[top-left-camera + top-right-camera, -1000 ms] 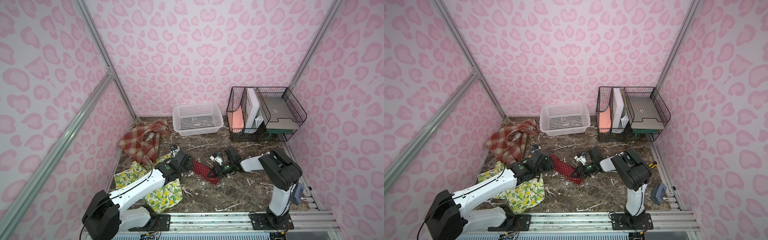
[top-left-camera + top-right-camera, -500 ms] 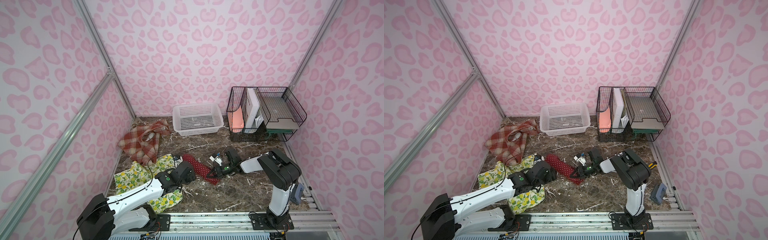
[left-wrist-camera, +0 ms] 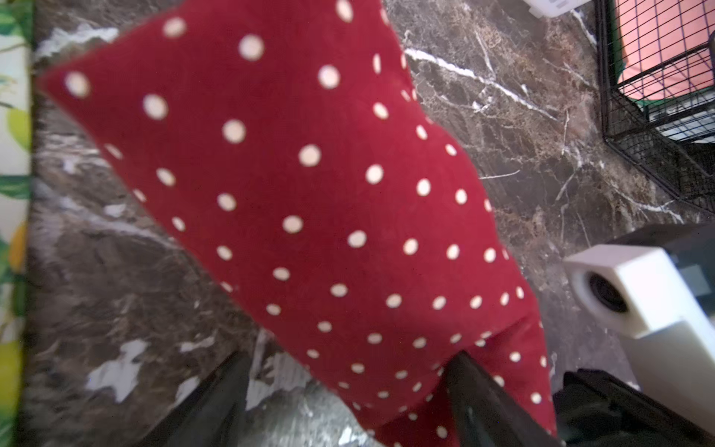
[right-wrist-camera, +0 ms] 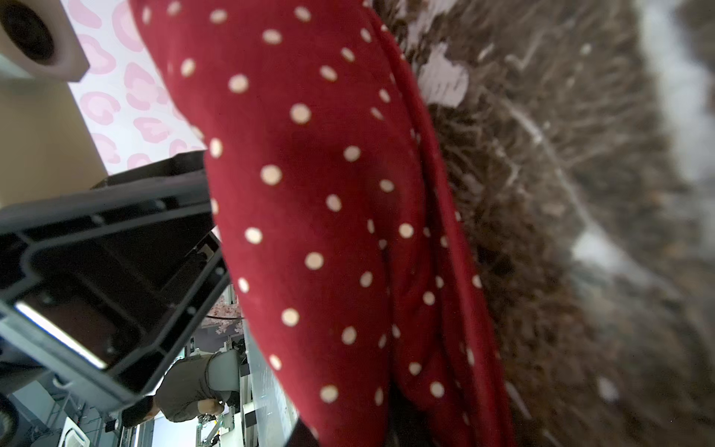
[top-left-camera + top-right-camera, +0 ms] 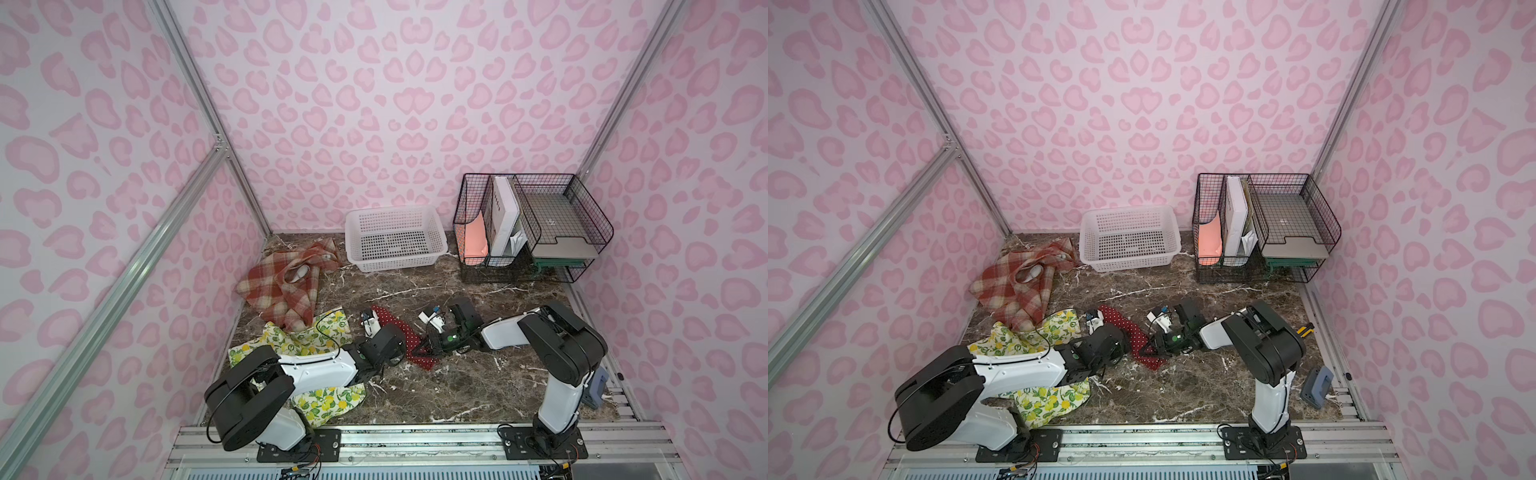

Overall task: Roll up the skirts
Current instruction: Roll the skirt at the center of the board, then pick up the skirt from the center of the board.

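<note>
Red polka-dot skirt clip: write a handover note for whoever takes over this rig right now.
Left gripper: open, jaws straddling an edge of the red polka-dot skirt.
Right gripper: shut on that skirt's near end.
It lies as a narrow strip mid-table. Lemon-print skirt: spread under the left arm. Plaid skirt: crumpled toward the back-left corner.
Done: none looks rolled. Left: roll all three.

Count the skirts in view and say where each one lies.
3. The plaid skirt lies crumpled at the far left, beside the white basket. The lemon-print skirt lies at the near left, partly under the left arm. The polka-dot skirt lies in the middle. None seems hidden.
</note>
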`<state>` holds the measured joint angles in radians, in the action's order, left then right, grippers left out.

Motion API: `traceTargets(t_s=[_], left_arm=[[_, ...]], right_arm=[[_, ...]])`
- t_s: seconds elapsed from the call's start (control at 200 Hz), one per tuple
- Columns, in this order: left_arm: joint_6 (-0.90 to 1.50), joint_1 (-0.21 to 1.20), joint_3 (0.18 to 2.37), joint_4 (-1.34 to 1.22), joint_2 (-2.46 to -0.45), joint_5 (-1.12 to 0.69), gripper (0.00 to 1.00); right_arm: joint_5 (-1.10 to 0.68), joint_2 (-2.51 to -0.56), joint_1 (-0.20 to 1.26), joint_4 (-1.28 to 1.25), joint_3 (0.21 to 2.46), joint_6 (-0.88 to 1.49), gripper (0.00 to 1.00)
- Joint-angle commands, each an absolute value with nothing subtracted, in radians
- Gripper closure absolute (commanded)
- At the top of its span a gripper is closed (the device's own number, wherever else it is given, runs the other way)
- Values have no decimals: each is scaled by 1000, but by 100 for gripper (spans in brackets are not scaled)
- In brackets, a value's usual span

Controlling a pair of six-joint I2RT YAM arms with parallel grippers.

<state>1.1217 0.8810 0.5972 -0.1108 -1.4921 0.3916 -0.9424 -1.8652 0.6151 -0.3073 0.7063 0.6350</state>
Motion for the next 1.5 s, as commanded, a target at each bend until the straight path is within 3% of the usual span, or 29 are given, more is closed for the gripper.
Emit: traceTargets(t_s=[0.0, 0.2, 0.605, 1.195, 1.39, 1.495], left_arm=[[1124, 879, 612, -178, -1537, 418, 17], [1150, 881, 576, -237, -1528, 411, 17], [1108, 896, 498, -198, -1278, 402, 15], [1128, 872, 627, -293, -1650, 333, 15], [1156, 861, 625, -273, -1732, 296, 29], [1125, 861, 629, -296, -1751, 270, 45]], right_arm=[[-837, -1884, 617, -200, 695, 642, 95], [-848, -1903, 615, -211, 703, 644, 95], [-848, -1927, 613, -212, 712, 637, 95], [-847, -1903, 612, -218, 697, 645, 93], [-861, -1873, 596, -213, 696, 646, 93], [-865, -1861, 586, -204, 704, 641, 92]])
